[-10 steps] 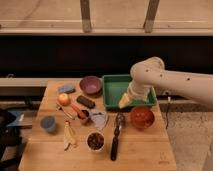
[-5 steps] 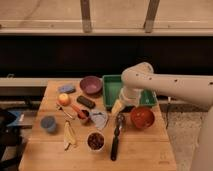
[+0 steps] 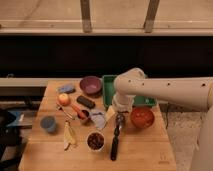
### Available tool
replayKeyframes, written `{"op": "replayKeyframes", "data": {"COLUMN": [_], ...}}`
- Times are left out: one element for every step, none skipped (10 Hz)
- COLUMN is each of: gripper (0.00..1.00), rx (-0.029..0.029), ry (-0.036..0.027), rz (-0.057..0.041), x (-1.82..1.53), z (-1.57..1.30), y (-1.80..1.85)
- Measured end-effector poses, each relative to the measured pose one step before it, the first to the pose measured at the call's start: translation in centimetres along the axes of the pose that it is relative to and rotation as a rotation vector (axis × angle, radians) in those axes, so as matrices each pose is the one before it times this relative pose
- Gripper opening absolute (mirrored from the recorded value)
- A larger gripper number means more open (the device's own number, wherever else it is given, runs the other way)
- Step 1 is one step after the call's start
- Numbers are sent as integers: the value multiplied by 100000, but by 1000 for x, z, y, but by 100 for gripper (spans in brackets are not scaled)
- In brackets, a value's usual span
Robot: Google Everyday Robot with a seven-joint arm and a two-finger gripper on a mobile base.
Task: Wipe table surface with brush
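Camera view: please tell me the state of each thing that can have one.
Long black-handled brush, lying flat on the wooden table surface.
Pincer, open, well above the brush's head.
Round purple bowl, upright, looks empty.
Small white cup, upright, holding something dark.

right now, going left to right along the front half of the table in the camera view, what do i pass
blue cup → banana peel → small bowl → brush, with the gripper well above its head → red bowl

I see the gripper (image 3: pixel 118 111) well above the head of the long slim dark brush (image 3: pixel 115 140), which lies on the light-brown wooden table (image 3: pixel 145 150), before the green rectangular tray (image 3: pixel 108 90), left of the orange-red bowl (image 3: pixel 142 117).
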Motion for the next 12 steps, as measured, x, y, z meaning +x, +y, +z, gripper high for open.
{"op": "replayKeyframes", "data": {"gripper": [80,80,80,80,80,80,80,80,80,80,80,80], "rx": [-583,-98,52,-114,86,-1,-121,-172,-375,-852,-797,-710], "ry": [1337,1826,1967,1404,1551,1023,537,328,371,401,458,413], "rz": [-32,251,821,1557,2017,1620,1544,1711,1640,1507,1357,946], "x": [313,288,190,197,350,177,76,37,-26,-158,-185,-173], "z": [744,1088,1177,769,591,415,286,153,210,270,298,257], "y": [598,418,167,-235,-459,-259,-246,-344,-361,-231,-282,-127]}}
